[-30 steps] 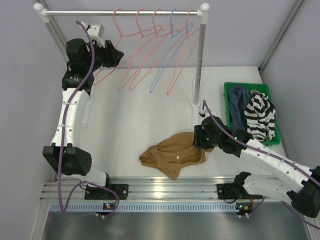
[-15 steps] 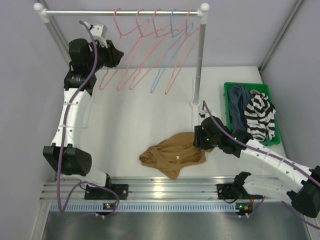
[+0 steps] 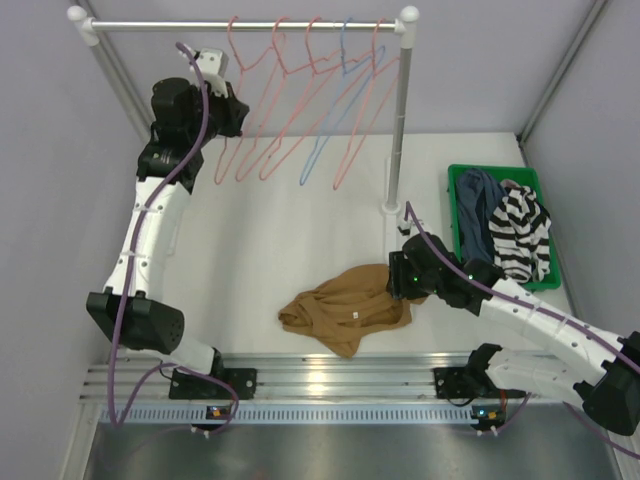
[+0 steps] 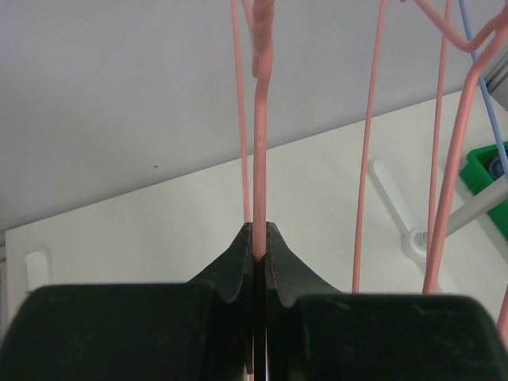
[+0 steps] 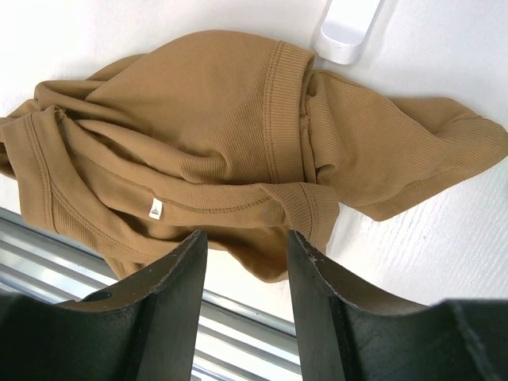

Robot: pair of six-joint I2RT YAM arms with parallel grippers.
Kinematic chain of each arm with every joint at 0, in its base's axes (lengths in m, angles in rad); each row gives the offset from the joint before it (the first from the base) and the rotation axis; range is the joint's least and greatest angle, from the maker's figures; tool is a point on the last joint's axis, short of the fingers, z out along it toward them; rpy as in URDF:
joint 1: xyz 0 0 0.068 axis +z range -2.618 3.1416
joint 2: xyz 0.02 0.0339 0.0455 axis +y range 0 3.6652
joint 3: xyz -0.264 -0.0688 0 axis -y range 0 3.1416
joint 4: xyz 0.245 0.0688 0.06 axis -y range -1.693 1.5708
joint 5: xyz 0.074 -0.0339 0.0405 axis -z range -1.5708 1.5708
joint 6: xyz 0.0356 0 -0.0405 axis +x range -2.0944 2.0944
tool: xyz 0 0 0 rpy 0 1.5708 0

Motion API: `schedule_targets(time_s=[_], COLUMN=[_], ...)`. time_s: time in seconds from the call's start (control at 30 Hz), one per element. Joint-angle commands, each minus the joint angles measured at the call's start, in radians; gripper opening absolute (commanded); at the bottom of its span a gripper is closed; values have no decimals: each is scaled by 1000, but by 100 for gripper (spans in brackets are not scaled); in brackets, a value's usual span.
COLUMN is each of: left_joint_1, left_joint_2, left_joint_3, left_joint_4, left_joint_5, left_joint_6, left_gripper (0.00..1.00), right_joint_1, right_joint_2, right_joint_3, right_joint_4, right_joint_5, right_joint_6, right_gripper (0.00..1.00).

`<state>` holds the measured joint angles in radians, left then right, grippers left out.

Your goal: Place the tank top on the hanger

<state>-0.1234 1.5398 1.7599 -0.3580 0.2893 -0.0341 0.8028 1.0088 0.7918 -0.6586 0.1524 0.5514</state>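
The tan tank top (image 3: 345, 307) lies crumpled on the white table near the front middle; it fills the right wrist view (image 5: 238, 151). My right gripper (image 3: 400, 282) hovers open over its right edge, fingers apart and empty (image 5: 246, 238). My left gripper (image 3: 236, 112) is raised at the rack and shut on the wire of the leftmost salmon-pink hanger (image 3: 250, 120); in the left wrist view the pink wire (image 4: 261, 159) runs straight up from between the closed jaws (image 4: 260, 232). That hanger still hangs by its hook on the rail.
The rack rail (image 3: 240, 24) holds several more pink hangers and one light blue hanger (image 3: 335, 110). The rack's right post (image 3: 397, 130) stands behind my right arm. A green bin (image 3: 460, 180) at the right holds a striped garment (image 3: 520, 235) and a dark blue-grey one (image 3: 480, 205).
My left gripper has moved slightly right along the rack, carrying the held hanger's lower end with it. The right arm and the tank top have not moved.
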Motion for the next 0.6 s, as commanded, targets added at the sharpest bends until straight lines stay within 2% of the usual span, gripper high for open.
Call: schedule_targets(time_s=[0.0,0.33,0.57], left_joint_1=[-31,-53,-53], left_joint_2=[-29,-78,-90], left_joint_3=[58,56,56], left_joint_4=[-13,79,100], left_joint_5=[-87,-191,-208], left_joint_6=[57,37,36], left_gripper=[0,0,0], right_joint_1=[10,10,10], right_joint_2=[-19,-24,-27], right_joint_3=[-2,3,4], right_joint_4=[24,17,17], right_joint_5=[6,13,15], right_joint_6=[1,-4,-5], right_gripper=[45,45,45])
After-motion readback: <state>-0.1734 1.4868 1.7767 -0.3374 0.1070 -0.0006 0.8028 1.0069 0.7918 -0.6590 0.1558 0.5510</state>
